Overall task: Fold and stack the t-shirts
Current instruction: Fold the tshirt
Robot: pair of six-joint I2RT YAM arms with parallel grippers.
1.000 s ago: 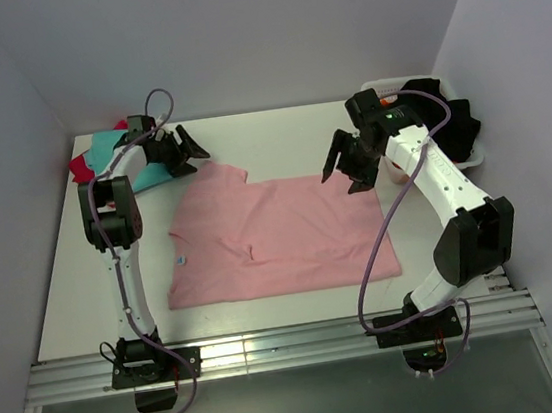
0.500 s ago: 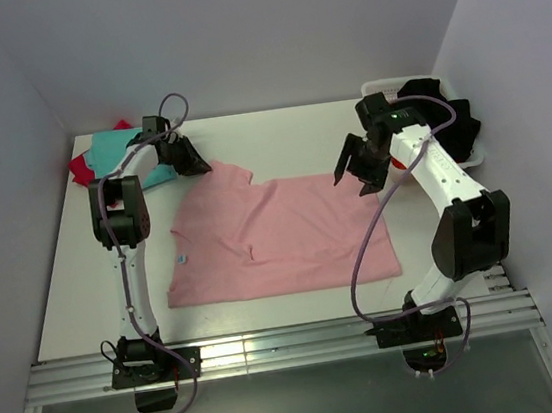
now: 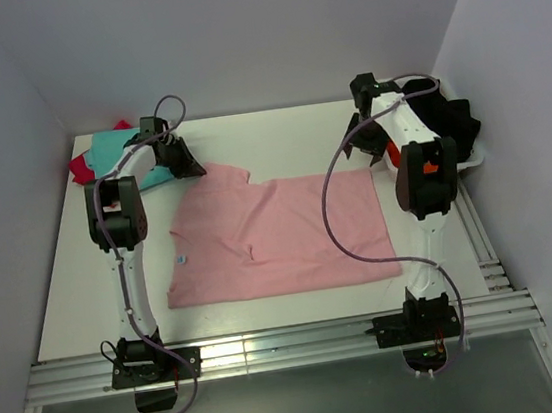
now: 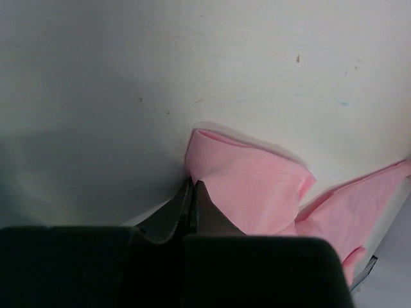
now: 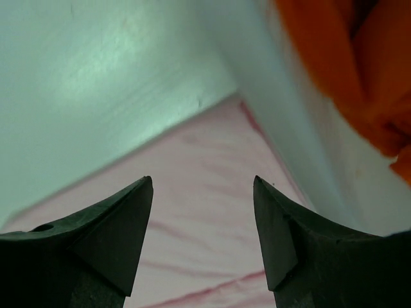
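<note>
Sleeve (image 4: 250, 186) pinched in my left jaws; right jaws apart over two-o'clock corner of pink shirt (image 3: 280, 236). Clamp low, lift evenly.

Your overhead view is bright and evenly lit from above. The white table (image 3: 277, 136) shows no hard glare, and the arms cast only short, soft shadows on it. The bottom strip of that frame falls dim.

In your left wrist view a broad grey shadow fills the lower left. The left gripper (image 4: 192, 186) is a dark blur along the bottom, while the pink t-shirt (image 4: 257, 186) stays fairly sharp.

Your right wrist view is soft throughout, with a pale sheen at upper left. The right gripper (image 5: 202, 181) shows there as two unlit black shapes.
</note>
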